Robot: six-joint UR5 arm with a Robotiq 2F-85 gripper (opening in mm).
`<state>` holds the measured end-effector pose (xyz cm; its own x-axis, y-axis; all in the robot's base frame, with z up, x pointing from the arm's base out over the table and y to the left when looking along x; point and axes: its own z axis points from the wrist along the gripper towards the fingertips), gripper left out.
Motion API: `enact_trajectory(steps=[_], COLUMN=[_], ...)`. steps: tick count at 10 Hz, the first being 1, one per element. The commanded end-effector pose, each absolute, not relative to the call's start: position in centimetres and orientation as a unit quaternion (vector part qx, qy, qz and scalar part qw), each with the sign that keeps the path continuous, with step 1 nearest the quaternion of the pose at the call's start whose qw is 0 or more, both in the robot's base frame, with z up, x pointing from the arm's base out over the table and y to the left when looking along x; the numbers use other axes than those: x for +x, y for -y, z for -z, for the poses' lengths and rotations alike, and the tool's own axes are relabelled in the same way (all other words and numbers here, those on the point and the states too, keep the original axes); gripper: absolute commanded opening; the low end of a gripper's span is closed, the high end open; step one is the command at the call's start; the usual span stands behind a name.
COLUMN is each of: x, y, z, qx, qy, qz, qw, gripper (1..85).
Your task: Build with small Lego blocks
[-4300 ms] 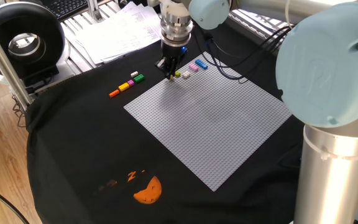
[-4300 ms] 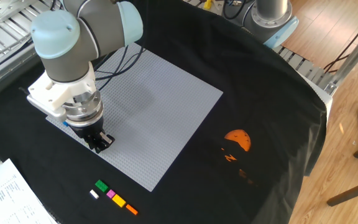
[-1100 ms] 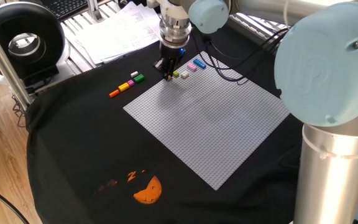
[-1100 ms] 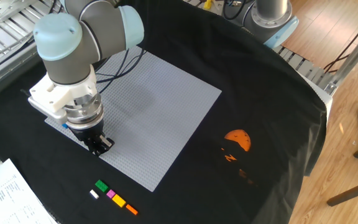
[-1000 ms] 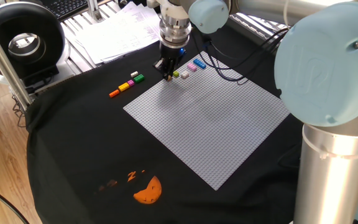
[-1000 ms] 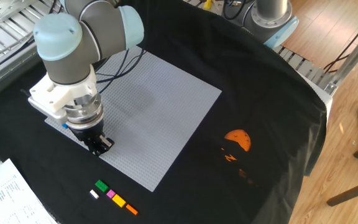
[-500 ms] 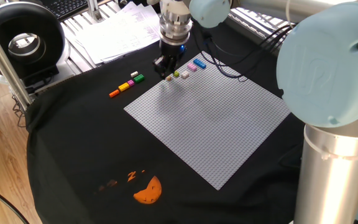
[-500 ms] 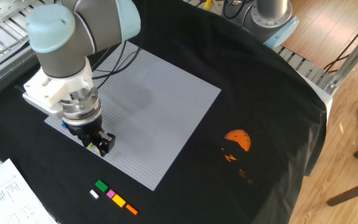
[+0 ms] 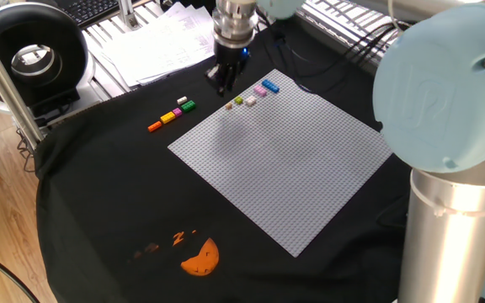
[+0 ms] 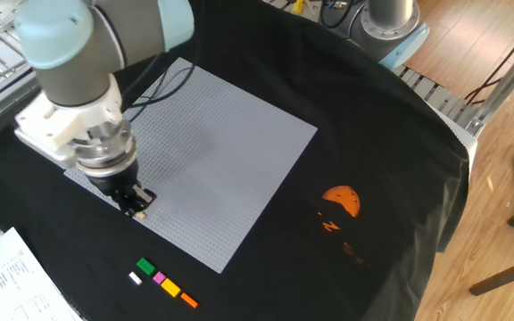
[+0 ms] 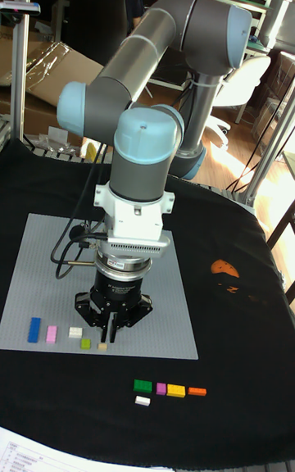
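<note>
Right now the gripper (image 11: 109,326) hovers just above the grey baseplate (image 9: 293,160), fingers spread apart and holding nothing. At its six o'clock in the tall view, a tan brick (image 11: 102,347) sits on the plate's edge beside green, white, pink and blue ones. Another row of small Lego blocks (image 11: 168,391) lies on the black cloth (image 10: 391,134).

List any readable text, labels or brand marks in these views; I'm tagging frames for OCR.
None can be read.
Printed papers: lines of text, too small to read.
Label strip on the gripper mount: blurred, unreadable.
Orange print on the cloth: marks, not legible letters.
</note>
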<state>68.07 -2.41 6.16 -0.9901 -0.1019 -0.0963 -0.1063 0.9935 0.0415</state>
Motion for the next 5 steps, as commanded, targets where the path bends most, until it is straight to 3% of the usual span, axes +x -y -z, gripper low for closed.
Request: enact_trajectory(steps=[1,5], x=[68.75,69.31], y=[2.9,2.66], z=[-8.03,-8.35], qx=[-0.049,-0.048], qy=[-0.998,-0.998], qz=[-0.024,-0.035], qw=[0.039,0.036], gripper=[1.7,1.7])
